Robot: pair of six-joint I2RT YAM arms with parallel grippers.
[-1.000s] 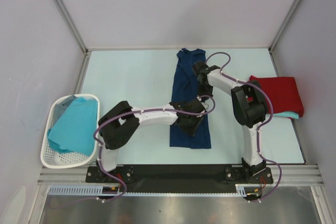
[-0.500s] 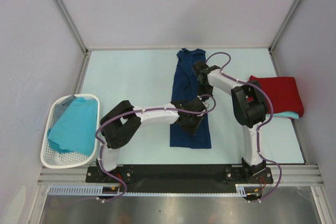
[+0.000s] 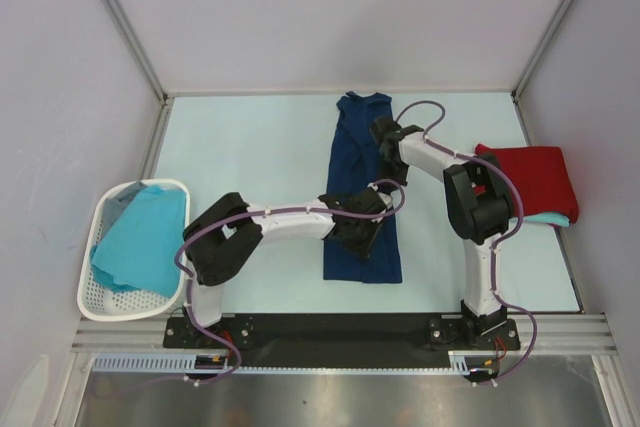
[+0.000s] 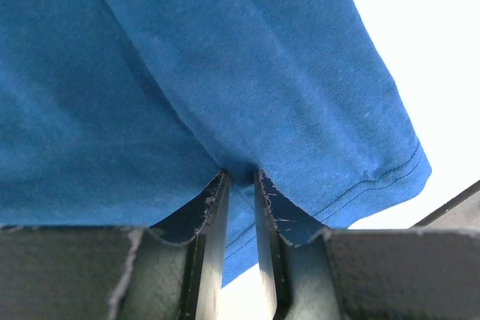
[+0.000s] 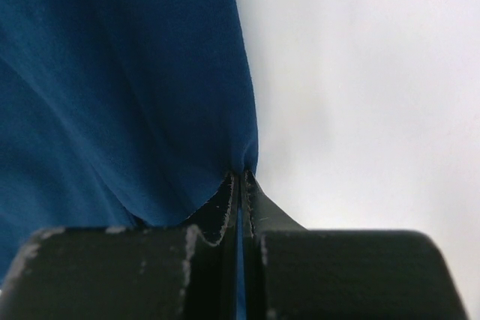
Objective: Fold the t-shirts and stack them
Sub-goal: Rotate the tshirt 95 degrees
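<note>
A navy blue t-shirt lies as a long narrow strip down the middle of the table. My left gripper sits low over its near right part. In the left wrist view that gripper pinches a pucker of the blue cloth between its tips, close to the hemmed corner. My right gripper is at the shirt's far right edge. In the right wrist view it is shut on the edge of the cloth. A folded red t-shirt rests on a turquoise one at the right.
A white perforated basket stands at the left table edge, holding turquoise t-shirts. Grey walls close in the table at the back and both sides. The arm bases sit on a black rail at the near edge.
The left jaws have narrowed a little on the cloth. The right arm has shifted very slightly to the right. The shirt lies as before.
</note>
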